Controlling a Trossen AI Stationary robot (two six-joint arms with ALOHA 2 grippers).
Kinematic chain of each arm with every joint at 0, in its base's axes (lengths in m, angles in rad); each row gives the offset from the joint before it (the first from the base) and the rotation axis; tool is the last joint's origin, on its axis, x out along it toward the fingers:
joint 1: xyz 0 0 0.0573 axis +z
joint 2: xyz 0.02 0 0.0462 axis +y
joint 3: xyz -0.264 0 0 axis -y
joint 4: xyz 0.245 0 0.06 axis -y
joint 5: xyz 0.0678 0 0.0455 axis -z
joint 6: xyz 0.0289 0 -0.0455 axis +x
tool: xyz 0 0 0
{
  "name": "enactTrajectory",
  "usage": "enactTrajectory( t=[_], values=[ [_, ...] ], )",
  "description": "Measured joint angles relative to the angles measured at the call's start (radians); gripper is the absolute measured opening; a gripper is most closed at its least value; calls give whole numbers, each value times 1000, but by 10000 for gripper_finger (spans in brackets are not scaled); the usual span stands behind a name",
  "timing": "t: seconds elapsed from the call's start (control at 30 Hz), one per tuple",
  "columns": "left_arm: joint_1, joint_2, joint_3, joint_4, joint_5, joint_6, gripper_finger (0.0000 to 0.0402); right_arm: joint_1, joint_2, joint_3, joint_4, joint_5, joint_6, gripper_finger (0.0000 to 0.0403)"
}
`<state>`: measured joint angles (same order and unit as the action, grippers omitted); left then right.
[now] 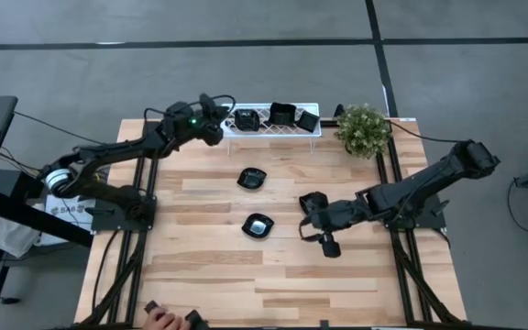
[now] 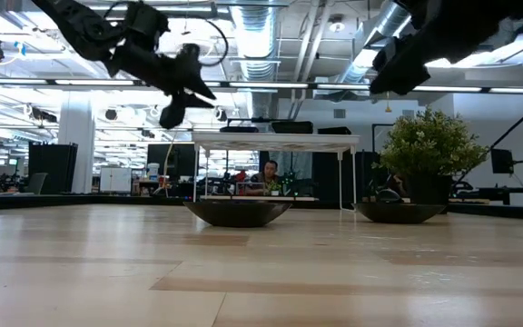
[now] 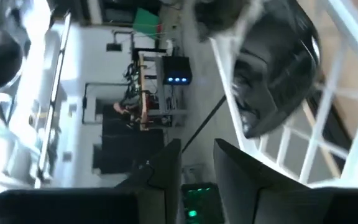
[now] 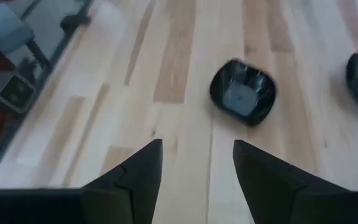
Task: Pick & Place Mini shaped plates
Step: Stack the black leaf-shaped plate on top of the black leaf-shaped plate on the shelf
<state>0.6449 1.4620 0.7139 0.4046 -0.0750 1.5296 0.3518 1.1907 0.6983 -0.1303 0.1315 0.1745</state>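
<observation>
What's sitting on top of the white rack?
The white rack holds black mini plates; three can be made out from above. The left gripper covers its left end, so more could hide there.

The left arm reaches from the tabletop's left edge toward its far edge — its left pincer hangs raised near the far left corner, fingers parted by a narrow gap with nothing between them. The right arm stretches from the right edge in toward the middle of the tabletop, elbow bent — its right pincer is held above the boards, fingers about half open and empty
</observation>
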Motion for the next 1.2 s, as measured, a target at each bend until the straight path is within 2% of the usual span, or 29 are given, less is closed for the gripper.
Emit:
enactTrajectory(
  t=[0.23, 0.4, 0.57, 0.73, 0.9, 1.07, 1.2],
  values=[
    [-58, -149, -67, -4, -37, -387, 95, 16, 74, -1, 10, 0, 0, 194],
    [-149, -242, -132, -3, -29, -638, 95, 19, 131, -1, 63, -2, 15, 191],
    [-270, -284, -202, -6, 60, -871, 95, 34, 221, -1, 198, -44, -11, 192],
    [-387, -277, -250, -1, 156, -1011, 95, 13, 287, 28, 229, 15, 30, 187],
    [-463, -267, -277, 14, 209, -1112, 95, -18, 286, 102, 227, 121, 128, 168],
    [-513, -202, -331, 236, 331, -1299, 95, -39, 202, 155, 191, 132, 77, 140],
    [-569, -111, -364, 404, 342, -1398, 95, -38, 102, 137, 90, 169, -6, 112]
  ],
)
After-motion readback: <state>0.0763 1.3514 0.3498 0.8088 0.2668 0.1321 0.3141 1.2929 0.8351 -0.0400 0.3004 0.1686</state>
